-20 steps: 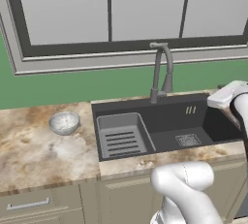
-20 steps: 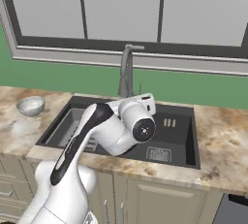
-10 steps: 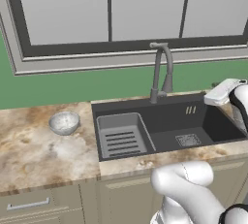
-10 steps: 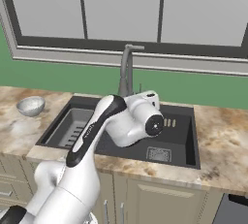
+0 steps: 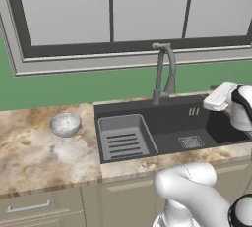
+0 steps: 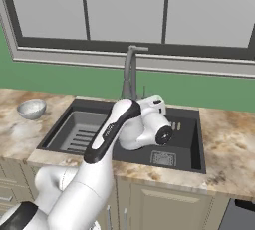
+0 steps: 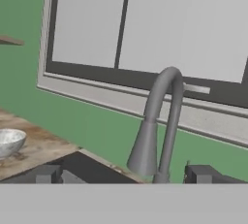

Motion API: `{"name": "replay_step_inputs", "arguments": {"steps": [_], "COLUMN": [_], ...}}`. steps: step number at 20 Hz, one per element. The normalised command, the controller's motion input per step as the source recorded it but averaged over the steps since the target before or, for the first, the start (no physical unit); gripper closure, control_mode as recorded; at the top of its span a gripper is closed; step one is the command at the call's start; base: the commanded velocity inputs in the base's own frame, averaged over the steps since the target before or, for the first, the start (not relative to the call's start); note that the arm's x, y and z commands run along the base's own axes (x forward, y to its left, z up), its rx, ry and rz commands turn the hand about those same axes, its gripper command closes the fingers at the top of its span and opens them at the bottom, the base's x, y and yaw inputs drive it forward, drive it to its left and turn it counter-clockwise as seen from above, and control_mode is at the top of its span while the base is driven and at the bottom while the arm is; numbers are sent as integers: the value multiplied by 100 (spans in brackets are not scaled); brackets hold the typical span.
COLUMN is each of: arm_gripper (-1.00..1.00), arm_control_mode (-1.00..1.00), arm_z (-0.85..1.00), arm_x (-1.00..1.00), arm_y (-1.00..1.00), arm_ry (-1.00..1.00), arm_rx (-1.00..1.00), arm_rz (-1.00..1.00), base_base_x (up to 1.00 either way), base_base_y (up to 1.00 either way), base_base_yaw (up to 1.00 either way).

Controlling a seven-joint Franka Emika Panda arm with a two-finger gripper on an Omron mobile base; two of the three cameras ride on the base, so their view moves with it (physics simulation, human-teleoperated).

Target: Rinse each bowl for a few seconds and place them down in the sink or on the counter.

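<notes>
Speckled grey-white bowl [image 5: 65, 124] is seen small, round and upright on the beige-brown marbled surface [image 5: 29, 152], left of the dark charcoal sink [image 5: 167, 118] and apart from it | grey slotted tray [image 5: 123, 140] is set in the sink's left part | grey gooseneck faucet [image 7: 157, 126] is faced by the end effector [image 7: 123, 174], fingers spread wide, nothing held.

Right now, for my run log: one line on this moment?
pincer: open, empty, facing faucet | grey bowl: on counter
</notes>
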Motion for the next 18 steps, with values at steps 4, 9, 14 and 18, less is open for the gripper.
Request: {"name": "replay_step_inputs", "arguments": {"steps": [4,9,14,18], "arm_gripper": [-100,-100,-100,-100], "arm_control_mode": [-100,-100,-100,-100], "arm_z": [-13,-5,-5,-1], "arm_x": [27,29,34,32], "arm_y": [0,0,0,0], "arm_ry": [-10,-2,3,13], "arm_rx": [0,0,2,1], "arm_rz": [0,0,3,7], "base_base_x": [0,0,0,0], "base_base_y": [0,0,0,0], "base_base_yaw": [0,0,0,0]}}
